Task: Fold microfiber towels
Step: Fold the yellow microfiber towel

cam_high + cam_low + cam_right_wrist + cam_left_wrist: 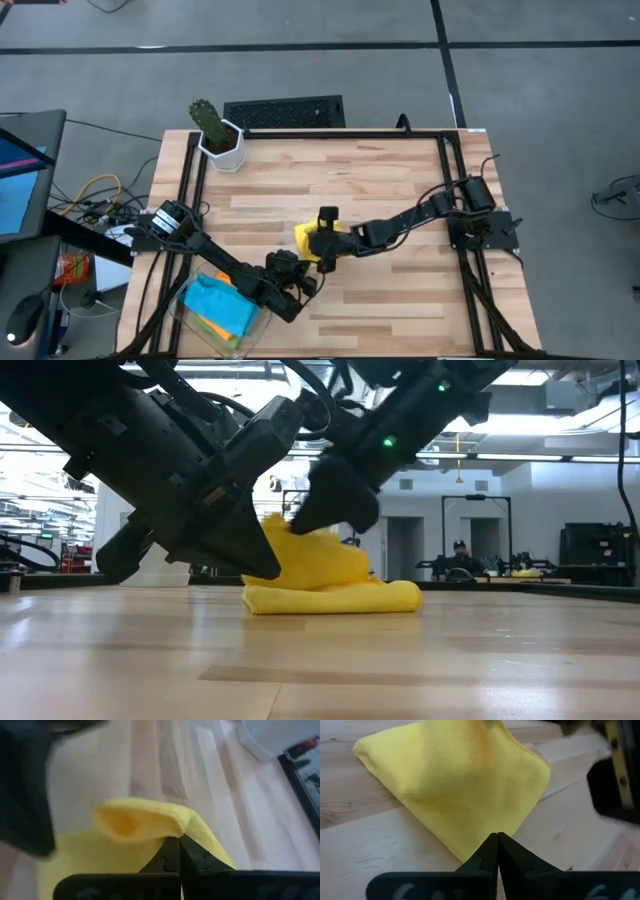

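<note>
A yellow microfiber towel [305, 238] lies folded near the table's middle, its lower layers flat on the wood [340, 598]. One part of it is drawn up into a peak [470, 740]. My right gripper [328, 248] is shut on that raised part. My left gripper [310, 270] is shut, with its tips at the towel's near corner [470, 855]. Blue and orange towels [225, 305] lie in a clear bin at the near left. My left gripper has its shut tips [497, 840] against the towel's near corner, slanting down from the table's near-left side. I cannot tell whether cloth lies between the fingers. That corner stays low at the table [262, 588]. My right gripper pinches a raised fold of the yellow towel [150, 822] between its two fingertips, slanting down from the table's right side. The fold curls over just ahead of the tips. It stands lifted above the rest of the towel, which stays on the table.
A green cactus in a white pot [218, 135] stands at the far left corner. The clear bin [190, 300] sits at the near left edge under my left arm. A dark keyboard [285, 112] lies beyond the far edge. Bare wood spreads to the right and far side.
</note>
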